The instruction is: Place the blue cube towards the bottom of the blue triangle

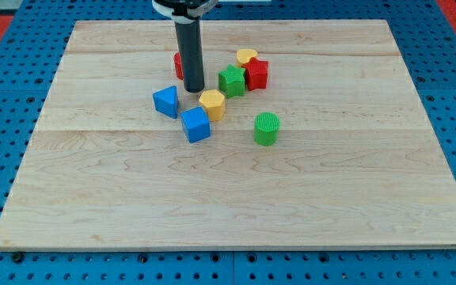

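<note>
The blue cube (196,125) lies just left of the board's middle. The blue triangle (165,101) lies up and to the left of it, a small gap apart. My tip (194,89) stands just above both, between the blue triangle and the yellow hexagon (211,104). The yellow hexagon touches the blue cube's upper right corner. The rod hides most of a red block (178,65) behind it.
A green star-like block (231,81), a red star-like block (256,74) and a yellow heart (247,56) cluster to the right of the rod. A green cylinder (266,128) stands alone to the right of the blue cube. The wooden board (236,206) lies on a blue pegboard.
</note>
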Motion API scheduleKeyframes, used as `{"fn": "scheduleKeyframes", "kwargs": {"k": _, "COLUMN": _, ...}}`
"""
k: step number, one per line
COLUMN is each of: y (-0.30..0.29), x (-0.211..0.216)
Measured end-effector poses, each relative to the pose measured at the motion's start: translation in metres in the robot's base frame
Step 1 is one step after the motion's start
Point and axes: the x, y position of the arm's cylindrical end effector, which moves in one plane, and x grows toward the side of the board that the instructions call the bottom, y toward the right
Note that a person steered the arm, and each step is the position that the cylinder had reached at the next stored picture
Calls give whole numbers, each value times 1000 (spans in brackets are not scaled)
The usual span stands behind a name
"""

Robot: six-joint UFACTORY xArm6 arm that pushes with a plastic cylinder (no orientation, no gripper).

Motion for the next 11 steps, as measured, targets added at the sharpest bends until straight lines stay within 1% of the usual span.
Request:
{"fn": "scheduleKeyframes", "kwargs": {"k": 1, "y": -42, "x": 17}}
{"fn": "scheduleKeyframes", "kwargs": {"k": 2, "y": -49, "x": 37}}
{"fn": "scheduleKeyframes", "kwargs": {"k": 4, "y": 33, "x": 39}}
{"fn": "scheduleKeyframes", "kwargs": {"k": 5, "y": 36, "x": 47}}
{"fn": "scheduleKeyframes", "kwargs": {"k": 6, "y": 36, "x": 74}}
{"fn": "scheduleKeyframes", "kwargs": {"k": 7, "y": 27, "x": 92}}
{"fn": "scheduleKeyframes", "kwargs": {"k": 8, "y": 41, "x": 101}}
{"fn": "scheduleKeyframes", "kwargs": {"k": 9, "y": -12, "x": 106}}
{"fn": "scheduleKeyframes", "kwargs": {"k": 10, "y": -33, "x": 93}}
{"fn": "scheduleKeyframes", "kwargs": {"k": 11, "y": 52, "x": 76}}
